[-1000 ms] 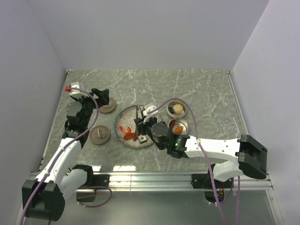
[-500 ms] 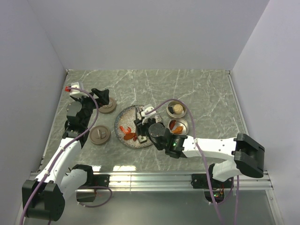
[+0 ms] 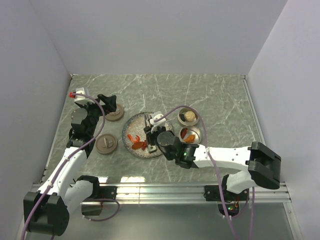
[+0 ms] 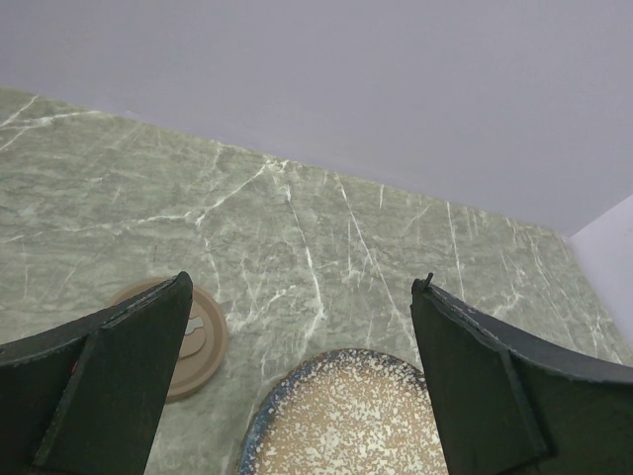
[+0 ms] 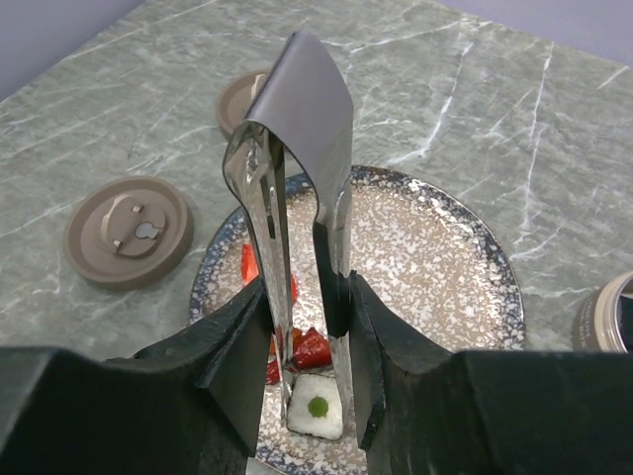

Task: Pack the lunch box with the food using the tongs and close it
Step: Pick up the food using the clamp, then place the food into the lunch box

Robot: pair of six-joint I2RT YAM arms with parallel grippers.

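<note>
My right gripper (image 5: 309, 297) is shut on the tongs (image 5: 331, 178), which stand upright between its fingers over the speckled plate (image 3: 131, 128). The tong tips straddle a white square of food with a green centre (image 5: 316, 406), touching its sides. Red bits (image 5: 315, 348) lie just behind it, and more red and orange pieces (image 3: 134, 140) sit on the plate's left part. The lunch box shows as two open round tins: one (image 3: 189, 116) holds a pale ball, the other (image 3: 191, 134) holds orange bits. My left gripper (image 4: 305, 285) hangs open and empty above the table, left of the plate.
Two brown round lids lie left of the plate, one (image 3: 114, 112) at the back under the left gripper and one (image 3: 106, 144) nearer the front. The table is walled at the back and on both sides. A metal rail runs along its near edge.
The right gripper has sunk a little over the plate and squeezed the tongs narrower around the white square. The left arm has not moved.
</note>
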